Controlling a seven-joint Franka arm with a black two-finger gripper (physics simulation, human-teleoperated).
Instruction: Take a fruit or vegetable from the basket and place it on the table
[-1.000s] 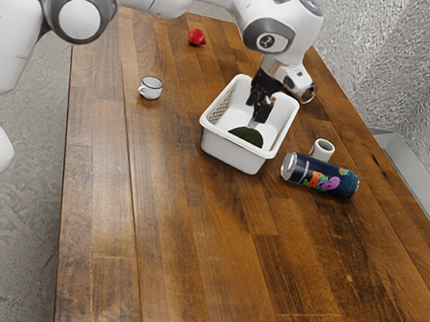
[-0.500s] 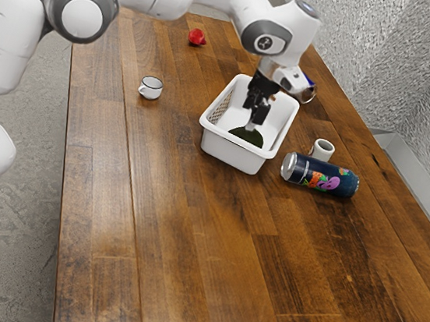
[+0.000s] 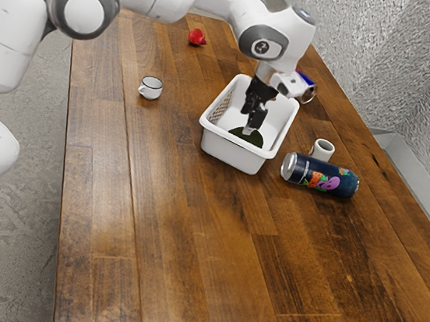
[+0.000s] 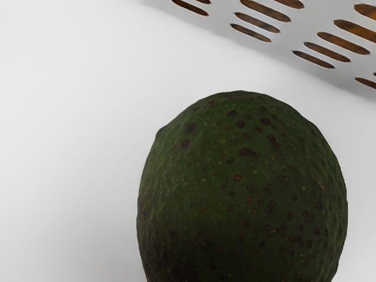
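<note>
Gripper (image 3: 251, 127) now sits lower than before, at the avocado (image 4: 244, 194) by the near short edge of the basket (image 3: 230, 151); spread or pinching, cannot tell.

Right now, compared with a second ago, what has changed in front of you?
My pincer has come down deeper into the basket, shifting slightly toward the exterior view's left, closer to the avocado. I can't tell whether it has hold of it yet. The avocado, basket, dark can, both cups and red object stayed put.
</note>
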